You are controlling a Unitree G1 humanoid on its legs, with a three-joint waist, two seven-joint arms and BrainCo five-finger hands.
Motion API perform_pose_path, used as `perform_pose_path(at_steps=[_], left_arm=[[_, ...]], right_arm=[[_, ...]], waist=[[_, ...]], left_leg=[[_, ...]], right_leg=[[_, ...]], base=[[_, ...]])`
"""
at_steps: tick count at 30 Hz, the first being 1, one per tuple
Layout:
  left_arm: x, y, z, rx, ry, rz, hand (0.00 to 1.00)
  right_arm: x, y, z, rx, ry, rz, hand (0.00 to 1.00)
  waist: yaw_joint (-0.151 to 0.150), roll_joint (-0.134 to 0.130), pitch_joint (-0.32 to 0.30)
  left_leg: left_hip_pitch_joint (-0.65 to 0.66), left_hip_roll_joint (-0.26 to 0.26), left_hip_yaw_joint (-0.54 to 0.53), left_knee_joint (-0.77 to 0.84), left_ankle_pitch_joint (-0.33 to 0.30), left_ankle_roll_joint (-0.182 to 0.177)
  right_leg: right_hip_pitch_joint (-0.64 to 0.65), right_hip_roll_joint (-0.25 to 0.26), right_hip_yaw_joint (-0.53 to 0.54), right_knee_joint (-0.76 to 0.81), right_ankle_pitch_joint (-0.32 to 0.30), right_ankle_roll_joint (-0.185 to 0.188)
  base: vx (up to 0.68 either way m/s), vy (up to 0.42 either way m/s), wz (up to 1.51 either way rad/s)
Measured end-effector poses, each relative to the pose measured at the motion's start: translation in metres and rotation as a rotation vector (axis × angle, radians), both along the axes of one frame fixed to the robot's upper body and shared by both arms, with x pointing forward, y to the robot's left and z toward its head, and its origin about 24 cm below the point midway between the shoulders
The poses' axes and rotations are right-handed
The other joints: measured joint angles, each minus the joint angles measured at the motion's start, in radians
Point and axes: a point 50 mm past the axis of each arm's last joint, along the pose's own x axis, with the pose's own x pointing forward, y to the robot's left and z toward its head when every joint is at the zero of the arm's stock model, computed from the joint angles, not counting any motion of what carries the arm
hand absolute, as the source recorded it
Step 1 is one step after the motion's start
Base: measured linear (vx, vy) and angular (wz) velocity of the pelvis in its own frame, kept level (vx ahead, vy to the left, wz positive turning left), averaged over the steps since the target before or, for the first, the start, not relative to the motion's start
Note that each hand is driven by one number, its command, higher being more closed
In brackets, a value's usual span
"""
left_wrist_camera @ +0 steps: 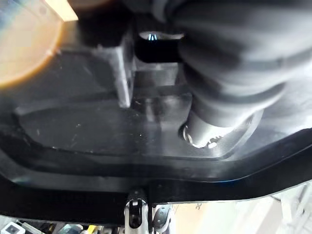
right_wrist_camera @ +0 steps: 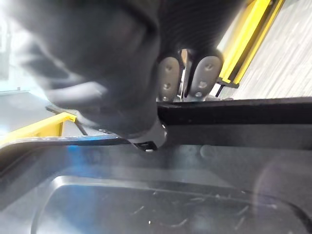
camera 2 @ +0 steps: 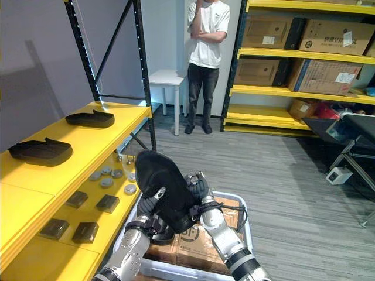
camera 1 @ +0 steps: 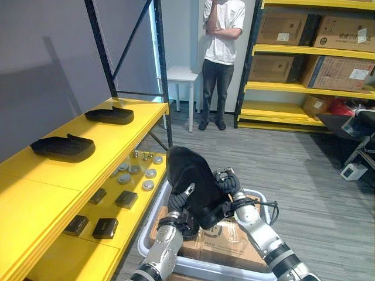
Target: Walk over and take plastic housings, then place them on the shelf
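I hold a black plastic housing [camera 1: 193,175] tilted up between both hands, above a white cart. My left hand [camera 1: 177,203] grips its lower left edge, with a finger curled over the rim. My right hand [camera 1: 228,184] clasps its right edge. The right wrist view shows fingertips [right_wrist_camera: 187,78] hooked over the housing's rim [right_wrist_camera: 234,126]. Its scratched inner face [left_wrist_camera: 122,126] is seen very close in the left wrist view. Two more black housings [camera 1: 110,115] [camera 1: 63,147] lie on the top level of the yellow shelf [camera 1: 126,143] to my left.
The shelf's lower level carries small black blocks [camera 1: 126,199] and silver discs [camera 1: 135,170]. Cardboard boxes [camera 1: 225,243] sit in the cart below my hands. A person [camera 1: 220,58] stands ahead beside a white table [camera 1: 181,76]. Yellow racks with boxes [camera 1: 304,64] line the right.
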Motion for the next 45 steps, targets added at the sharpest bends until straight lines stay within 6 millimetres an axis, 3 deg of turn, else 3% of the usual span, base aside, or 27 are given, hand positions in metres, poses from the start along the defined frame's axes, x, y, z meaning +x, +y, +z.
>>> perform_pose_path(at_steps=[1,2,6,9,11,12,14,15,17,20,22,23,24,25,26,27,28,29,30,31,32,34,37,38,39,42,45], left_arm=[[0.000,0.001,0.000,0.011,-0.004,-0.001,1.00],[0.000,0.003,0.001,0.026,-0.012,-0.002,1.00],[-0.011,0.018,0.007,0.035,-0.060,0.034,1.00],[-0.020,0.042,0.013,0.010,-0.084,0.128,1.00],[-0.019,0.044,0.015,0.025,-0.098,0.112,1.00],[-0.020,0.040,0.017,0.037,-0.118,0.079,1.00],[-0.021,0.040,0.020,0.055,-0.132,0.067,1.00],[-0.023,0.047,0.023,0.083,-0.148,0.073,1.00],[-0.029,0.061,0.030,0.115,-0.184,0.116,1.00],[-0.041,0.088,0.042,0.165,-0.231,0.144,1.00],[-0.044,0.098,0.047,0.186,-0.252,0.138,1.00],[-0.045,0.106,0.053,0.204,-0.280,0.139,1.00],[-0.049,0.118,0.063,0.230,-0.316,0.158,1.00],[-0.049,0.124,0.068,0.242,-0.334,0.171,1.00],[-0.051,0.137,0.076,0.272,-0.360,0.202,1.00],[-0.050,0.147,0.083,0.287,-0.377,0.215,1.00],[-0.049,0.153,0.086,0.287,-0.385,0.216,1.00],[-0.047,0.158,0.089,0.292,-0.390,0.216,1.00],[-0.042,0.161,0.094,0.296,-0.403,0.208,1.00],[-0.039,0.163,0.092,0.279,-0.384,0.206,1.00],[-0.039,0.161,0.088,0.261,-0.361,0.202,1.00],[-0.045,0.158,0.084,0.227,-0.353,0.177,1.00],[-0.060,0.157,0.081,0.176,-0.351,0.199,1.00],[-0.064,0.159,0.081,0.170,-0.357,0.207,1.00],[-0.064,0.156,0.080,0.156,-0.352,0.204,1.00],[-0.066,0.154,0.076,0.144,-0.340,0.187,1.00],[-0.064,0.152,0.078,0.144,-0.346,0.164,1.00]], right_arm=[[-0.002,-0.001,-0.001,0.005,0.004,0.007,1.00],[-0.003,-0.002,-0.003,0.007,0.015,0.019,0.00],[-0.014,0.001,-0.001,0.062,0.013,0.122,0.00],[-0.033,0.013,-0.002,0.162,0.024,0.225,0.00],[-0.044,0.022,-0.005,0.185,0.035,0.272,0.00],[-0.048,0.024,-0.007,0.236,0.028,0.260,0.00],[-0.048,0.024,-0.007,0.273,0.018,0.239,0.00],[-0.049,0.027,-0.007,0.303,0.022,0.240,0.00],[-0.050,0.035,-0.004,0.358,0.012,0.253,0.00],[-0.053,0.040,-0.002,0.431,-0.010,0.243,0.00],[-0.055,0.025,-0.009,0.446,-0.002,0.152,0.00],[-0.057,0.009,-0.016,0.437,0.012,0.072,0.00],[-0.060,-0.004,-0.023,0.436,0.022,-0.004,0.00],[-0.061,-0.009,-0.025,0.437,0.023,-0.033,0.00],[-0.061,-0.016,-0.026,0.439,0.020,-0.070,0.00],[-0.059,-0.024,-0.024,0.441,0.004,-0.103,0.00],[-0.058,-0.030,-0.023,0.446,-0.004,-0.131,0.00],[-0.057,-0.034,-0.023,0.459,-0.012,-0.158,0.00],[-0.056,-0.044,-0.018,0.471,-0.043,-0.198,0.00],[-0.056,-0.057,-0.021,0.469,-0.046,-0.255,0.00],[-0.061,-0.067,-0.026,0.465,-0.034,-0.297,0.00],[-0.074,-0.087,-0.035,0.463,-0.013,-0.363,0.00],[-0.080,-0.097,-0.038,0.473,-0.004,-0.388,0.00],[-0.080,-0.099,-0.038,0.473,-0.007,-0.388,0.00],[-0.082,-0.104,-0.038,0.473,-0.010,-0.405,0.00],[-0.083,-0.116,-0.036,0.502,-0.026,-0.436,0.00],[-0.085,-0.124,-0.035,0.507,-0.033,-0.463,0.00]], waist=[[0.000,0.000,0.000],[-0.002,0.000,0.000],[0.006,0.000,-0.001],[0.036,0.001,-0.001],[0.022,0.000,0.000],[0.021,-0.003,0.001],[0.026,0.006,0.004],[0.035,0.009,0.006],[0.064,0.008,0.007],[0.071,0.000,0.013],[0.064,-0.010,0.042],[0.056,-0.002,0.062],[0.043,0.000,0.073],[0.034,0.005,0.078],[0.018,0.010,0.082],[0.007,0.013,0.084],[0.002,0.007,0.082],[-0.007,-0.035,0.077],[-0.007,-0.048,0.095],[-0.004,-0.055,0.108],[-0.009,-0.040,0.105],[-0.018,-0.032,0.087],[-0.023,-0.035,0.055],[-0.011,-0.032,0.054],[-0.018,-0.027,0.051],[-0.026,-0.011,0.042],[-0.033,-0.010,0.043]], left_leg=[[-0.002,0.000,-0.004,0.000,0.000,0.000],[-0.009,-0.001,-0.016,0.000,0.000,0.000],[-0.042,-0.006,-0.075,0.000,0.013,-0.008],[-0.074,-0.015,-0.142,-0.004,0.013,-0.012],[-0.091,-0.001,-0.026,0.001,-0.009,0.014],[-0.097,0.003,0.079,0.016,-0.028,0.044],[-0.105,0.014,0.195,0.041,-0.027,0.063],[-0.101,0.005,0.211,0.052,-0.002,0.084],[-0.100,-0.034,0.203,0.057,0.011,0.084],[-0.098,-0.112,0.194,0.064,-0.015,0.112],[-0.083,-0.157,0.152,0.100,-0.048,0.141],[-0.066,-0.174,0.112,0.121,-0.075,0.153],[-0.058,-0.177,0.067,0.120,-0.084,0.161],[-0.058,-0.175,0.041,0.116,-0.084,0.162],[-0.057,-0.174,-0.010,0.092,-0.085,0.162],[-0.049,-0.175,-0.057,0.050,-0.092,0.151],[-0.031,-0.186,-0.086,-0.003,-0.124,0.105],[-0.048,-0.221,-0.093,0.052,-0.138,0.118],[-0.095,-0.237,-0.098,0.247,-0.156,0.174],[-0.051,-0.255,-0.134,0.259,-0.223,0.180],[-0.044,-0.257,-0.162,0.263,-0.228,0.179],[-0.045,-0.259,-0.232,0.242,-0.233,0.172],[-0.055,-0.246,-0.248,0.228,-0.249,0.147],[-0.058,-0.243,-0.245,0.247,-0.244,0.131],[-0.073,-0.243,-0.242,0.274,-0.238,0.106],[-0.055,-0.228,-0.242,0.263,-0.238,0.098],[-0.057,-0.228,-0.196,0.267,-0.219,0.048]], right_leg=[[0.000,0.000,-0.003,0.000,0.000,0.000],[0.000,0.000,-0.017,0.000,0.000,0.000],[-0.002,0.005,-0.072,0.005,-0.009,0.001],[0.007,-0.003,-0.180,0.060,-0.055,0.003],[0.053,-0.015,-0.313,0.060,-0.066,0.014],[0.081,-0.038,-0.391,0.063,-0.075,0.026],[0.100,-0.071,-0.462,0.119,-0.115,0.056],[0.106,-0.111,-0.486,0.184,-0.155,0.078],[0.101,-0.165,-0.485,0.233,-0.185,0.094],[0.097,-0.270,-0.490,0.332,-0.207,0.106],[0.062,-0.374,-0.423,0.545,-0.189,0.038],[-0.006,-0.419,-0.299,0.724,-0.121,-0.086],[-0.084,-0.407,-0.155,0.845,-0.092,-0.088],[-0.118,-0.379,-0.110,0.867,-0.123,-0.050],[-0.168,-0.311,-0.060,0.846,-0.164,0.005],[-0.207,-0.233,-0.016,0.754,-0.189,0.017],[-0.233,-0.178,0.026,0.654,-0.195,0.023],[-0.252,-0.186,0.066,0.572,-0.207,0.040],[-0.268,-0.192,0.114,0.507,-0.214,0.062],[-0.265,-0.183,0.184,0.465,-0.215,0.063],[-0.256,-0.152,0.206,0.430,-0.210,0.057],[-0.237,-0.105,0.196,0.290,-0.171,0.013],[-0.170,-0.086,0.158,0.136,-0.041,0.013],[-0.147,-0.083,0.143,0.100,0.011,0.039],[-0.131,-0.082,0.118,0.087,0.011,0.038],[-0.100,-0.073,0.106,0.086,-0.005,0.016],[-0.079,-0.082,0.071,0.086,-0.015,0.002]], base=[[-0.01,-0.006,0.13],[-0.01,-0.013,0.26],[0.00,-0.024,0.44],[0.02,-0.050,0.97],[0.03,-0.044,1.89],[0.07,0.007,1.72],[0.11,0.063,1.58],[0.08,0.103,1.09],[0.07,0.156,0.40],[0.10,0.168,0.28],[0.10,0.263,0.76],[0.07,0.306,1.04],[0.05,0.244,1.06],[0.06,0.071,1.20],[0.08,0.020,1.21],[0.10,0.024,1.29],[0.08,0.026,1.06],[0.15,0.020,0.97],[0.28,-0.033,0.87],[0.29,-0.070,0.88],[0.25,-0.059,0.91],[0.20,-0.048,0.98],[0.31,-0.115,0.40],[0.19,-0.067,0.26],[0.24,-0.076,0.37],[0.20,-0.026,0.52],[0.14,-0.037,0.42]])
